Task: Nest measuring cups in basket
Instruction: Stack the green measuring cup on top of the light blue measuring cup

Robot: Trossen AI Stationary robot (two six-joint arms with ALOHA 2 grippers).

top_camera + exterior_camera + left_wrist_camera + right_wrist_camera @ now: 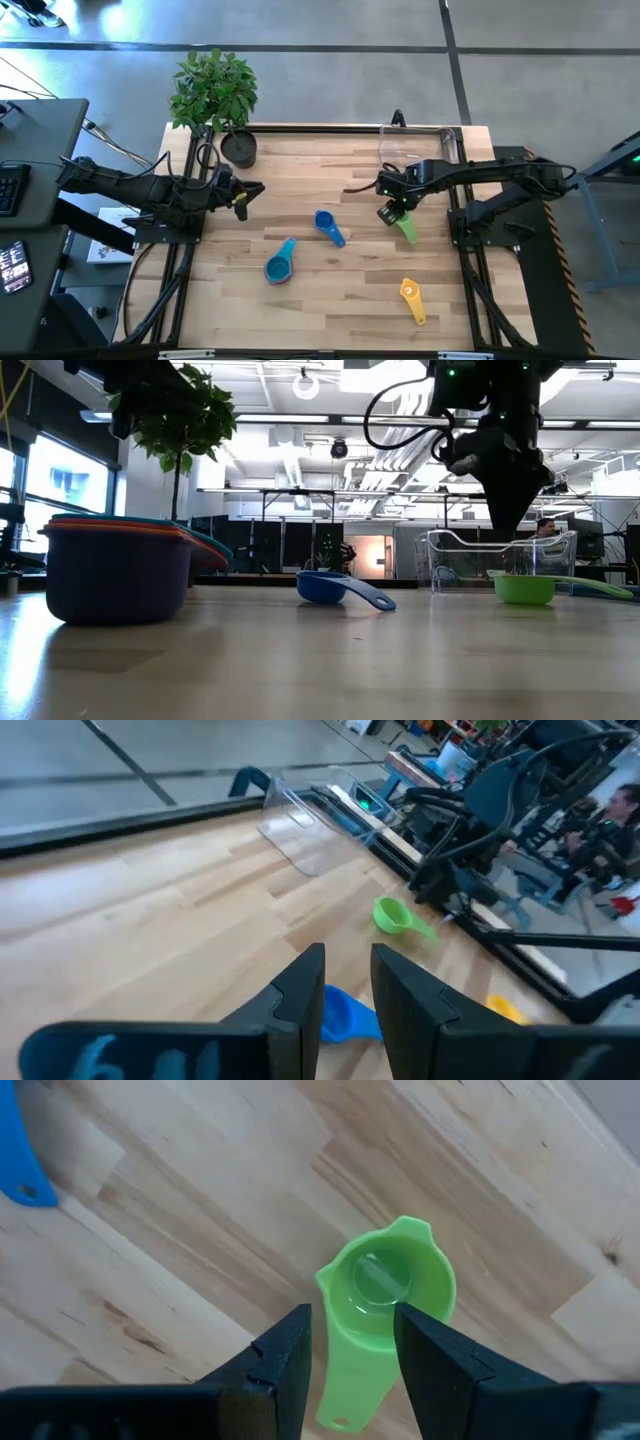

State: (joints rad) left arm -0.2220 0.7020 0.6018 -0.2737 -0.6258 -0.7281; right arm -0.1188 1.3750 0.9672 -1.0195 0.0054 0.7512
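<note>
The green cup (405,230) lies upright on the table right of centre, its handle toward the near edge. My right gripper (352,1320) hovers open just above it, a finger on each side of the handle (345,1380) without touching; the low view shows the gap above the green cup (525,588). The blue cup (328,227) lies mid-table. A nested stack (280,266), teal on top and purple outermost (120,575), stands nearer. The yellow cup (412,298) lies near the front right. The clear basket (418,145) sits at the far edge. My left gripper (248,190) waits at the left, narrowly open, holding nothing.
A black pot with a leafy plant (238,148) stands at the far left corner of the table. Bare wood lies between the blue cup and the basket (310,830). A person sits beyond the table's right side (610,815).
</note>
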